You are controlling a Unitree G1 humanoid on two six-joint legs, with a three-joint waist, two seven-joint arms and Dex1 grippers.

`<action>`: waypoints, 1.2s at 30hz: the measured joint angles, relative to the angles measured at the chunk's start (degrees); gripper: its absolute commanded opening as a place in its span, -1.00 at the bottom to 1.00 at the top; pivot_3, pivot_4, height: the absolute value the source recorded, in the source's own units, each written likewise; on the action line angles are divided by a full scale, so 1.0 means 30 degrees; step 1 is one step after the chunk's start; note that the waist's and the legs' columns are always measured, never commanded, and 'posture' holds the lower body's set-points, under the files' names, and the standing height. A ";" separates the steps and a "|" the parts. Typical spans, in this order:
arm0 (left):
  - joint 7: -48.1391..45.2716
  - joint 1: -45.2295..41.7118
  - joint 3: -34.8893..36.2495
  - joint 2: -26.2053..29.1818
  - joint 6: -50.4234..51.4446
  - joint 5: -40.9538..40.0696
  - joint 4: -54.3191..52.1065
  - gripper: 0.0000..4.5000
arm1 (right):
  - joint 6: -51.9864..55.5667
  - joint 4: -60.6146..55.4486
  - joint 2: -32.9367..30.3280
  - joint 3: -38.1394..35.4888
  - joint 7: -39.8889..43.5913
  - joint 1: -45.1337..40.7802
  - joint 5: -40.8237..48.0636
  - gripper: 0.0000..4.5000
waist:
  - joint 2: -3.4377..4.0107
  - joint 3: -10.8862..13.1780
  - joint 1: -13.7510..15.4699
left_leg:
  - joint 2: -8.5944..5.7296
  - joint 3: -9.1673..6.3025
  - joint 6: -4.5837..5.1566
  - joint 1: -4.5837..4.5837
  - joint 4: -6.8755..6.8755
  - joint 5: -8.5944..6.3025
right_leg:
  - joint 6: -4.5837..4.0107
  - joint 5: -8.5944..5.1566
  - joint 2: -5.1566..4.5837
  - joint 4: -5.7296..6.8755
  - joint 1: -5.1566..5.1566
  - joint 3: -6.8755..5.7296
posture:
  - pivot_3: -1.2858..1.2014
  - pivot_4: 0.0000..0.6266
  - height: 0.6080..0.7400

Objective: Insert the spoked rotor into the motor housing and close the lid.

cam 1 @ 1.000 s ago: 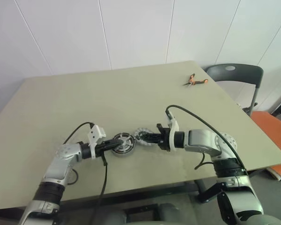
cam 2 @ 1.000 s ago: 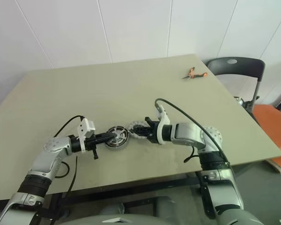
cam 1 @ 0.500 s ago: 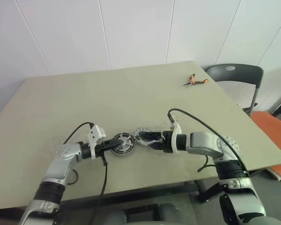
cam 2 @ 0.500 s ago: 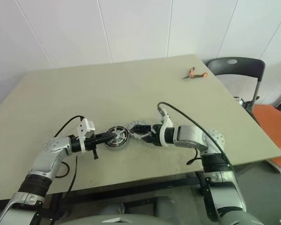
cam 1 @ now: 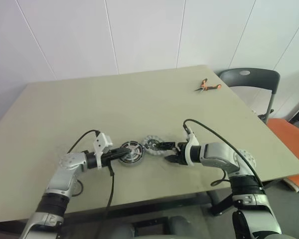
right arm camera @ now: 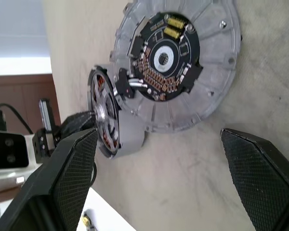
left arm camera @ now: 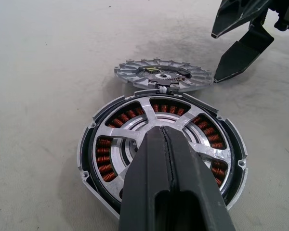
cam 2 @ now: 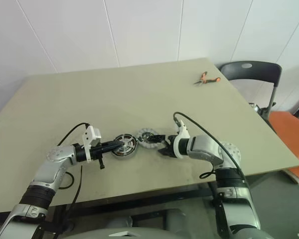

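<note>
- The left gripper (left arm camera: 169, 159) is closest. Its 2 fingers are pressed tight together with nothing between them, and the tips rest on the middle of the motor housing (left arm camera: 161, 149).
- The spoked rotor (left arm camera: 192, 126) already sits inside the housing, with the copper coils showing between its spokes.
- The lid (left arm camera: 159, 74) lies flat on the table (cam 1: 139, 94), touching the far edge of the housing. It looks joined there by short wires, with its circuit side facing up.
- The right gripper (right arm camera: 159, 159) is just past the lid, spread wide and holding nothing.
- I think the lid could slide away or flop crooked if the right gripper pushes it flat instead of lifting its edge.
- The left fingers sit where the lid must land, so it could trap them.
- Orange pliers (cam 1: 208, 86) lie far off.
</note>
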 measured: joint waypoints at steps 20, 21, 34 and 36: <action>0.0258 0.0203 0.0017 -0.0008 0.0728 -0.0004 -0.0729 -1.00 | -0.2562 -0.0171 0.0887 0.0308 -0.0138 0.0118 -0.0035 -0.91 | 0.0001 0.0001 -0.0003 | 0.0000 -0.0001 0.0004 -0.0007 -0.0009 -0.0003 | 0.0001 0.0000 -0.0006 -0.0028 -0.0008 0.0001 | 0.03 -1.00 1.00; 0.0287 0.0222 0.0016 -0.0009 0.0748 -0.0002 -0.0770 -1.00 | -0.2636 -0.0231 0.0960 0.0255 0.0058 0.0143 0.0069 -0.99 | 0.0002 0.0002 -0.0002 | 0.0000 -0.0001 0.0004 -0.0007 -0.0009 -0.0003 | 0.0002 0.0001 -0.0006 -0.0028 -0.0008 0.0001 | 0.03 -1.00 1.00; 0.0554 0.0465 0.0102 0.0017 0.1206 -0.0089 -0.1389 -1.00 | -0.1817 -0.0794 0.0099 0.0945 0.2830 -0.0103 -0.1411 -0.99 | -0.0010 0.0000 0.0003 | 0.0001 0.0000 0.0006 -0.0005 -0.0011 -0.0004 | 0.0003 0.0001 -0.0006 -0.0035 -0.0020 0.0001 | 0.03 -1.00 1.00; 0.0751 0.0655 0.0319 0.0131 0.1596 -0.0265 -0.1709 -1.00 | -0.1513 -0.0943 -0.0062 0.1074 0.3725 -0.0241 -0.2120 -0.99 | -0.0019 0.0007 -0.0023 | 0.0002 0.0000 0.0006 -0.0006 -0.0010 -0.0004 | 0.0036 0.0021 -0.0003 -0.0029 -0.0067 0.0002 | 0.03 -1.00 1.00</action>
